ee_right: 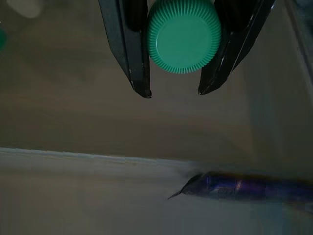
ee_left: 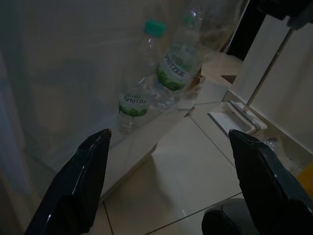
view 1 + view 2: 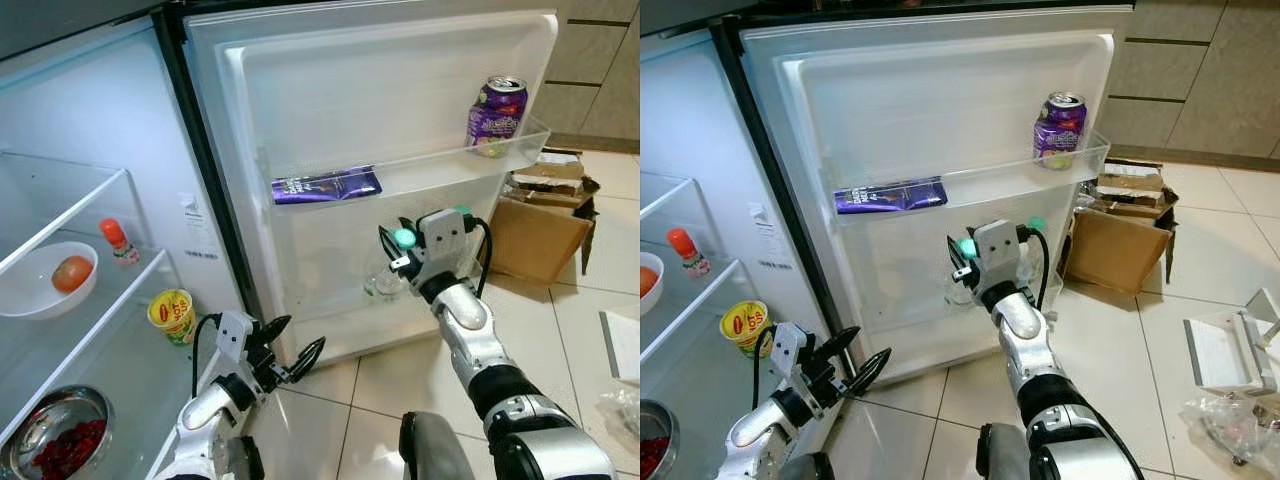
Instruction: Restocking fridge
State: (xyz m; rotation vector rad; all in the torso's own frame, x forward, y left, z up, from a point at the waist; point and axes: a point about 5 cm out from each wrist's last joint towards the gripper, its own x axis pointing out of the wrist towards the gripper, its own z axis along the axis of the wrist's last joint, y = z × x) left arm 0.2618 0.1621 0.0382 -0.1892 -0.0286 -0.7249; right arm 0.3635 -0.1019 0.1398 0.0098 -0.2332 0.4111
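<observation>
My right gripper [image 3: 405, 252] is shut on a clear water bottle [image 3: 386, 283] by its neck, and the green cap [image 1: 183, 35] sits between the two black fingers. The bottle is held tilted at the lower shelf of the open fridge door [image 3: 380, 90]. A second bottle [image 2: 176, 68] stands beside it in that shelf. My left gripper [image 3: 290, 350] hangs open low by the door's bottom corner, holding nothing. Its wrist view looks at both Spritzer bottles [image 2: 134, 103]. A purple can [image 3: 497, 115] and a purple packet [image 3: 327, 186] rest on the upper door shelf.
Inside the fridge on the left are a white bowl with a fruit [image 3: 72, 272], a red-capped small bottle [image 3: 118, 240], a yellow cup [image 3: 172, 315] and a metal bowl of red berries [image 3: 60, 440]. An open cardboard box [image 3: 540, 225] stands on the tiled floor right of the door.
</observation>
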